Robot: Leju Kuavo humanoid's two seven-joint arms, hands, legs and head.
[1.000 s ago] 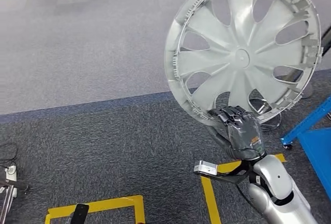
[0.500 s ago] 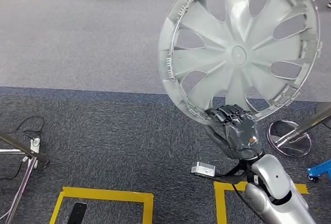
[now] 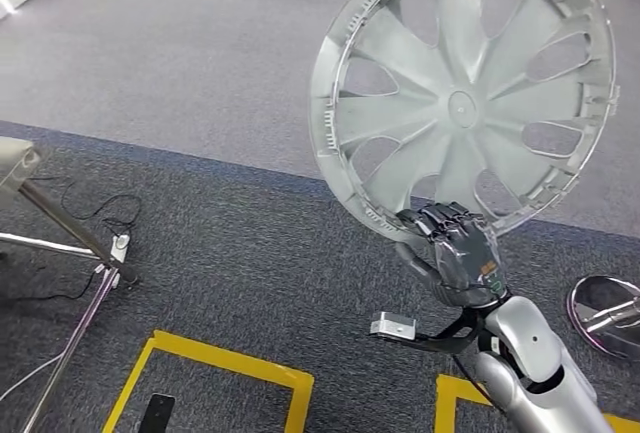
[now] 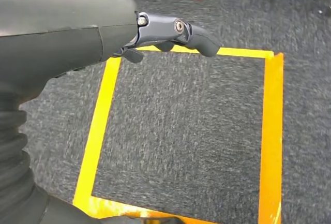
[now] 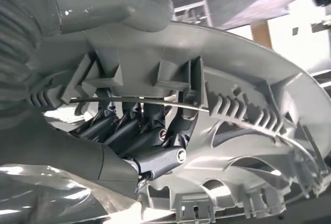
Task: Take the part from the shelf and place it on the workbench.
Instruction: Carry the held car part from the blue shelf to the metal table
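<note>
Grey fingers (image 3: 441,221) grip hubcap (image 3: 462,93) rim.

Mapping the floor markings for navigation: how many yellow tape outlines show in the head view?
2. One yellow outline lies on the carpet at lower left; a second yellow outline sits lower right, partly hidden behind the right arm. More may lie beyond the frame.

wheel cover (image 3: 462,103): silver-grey plastic, satin | carpet (image 3: 226,243): rough grey pile | floor tape (image 3: 226,363): glossy yellow
</note>
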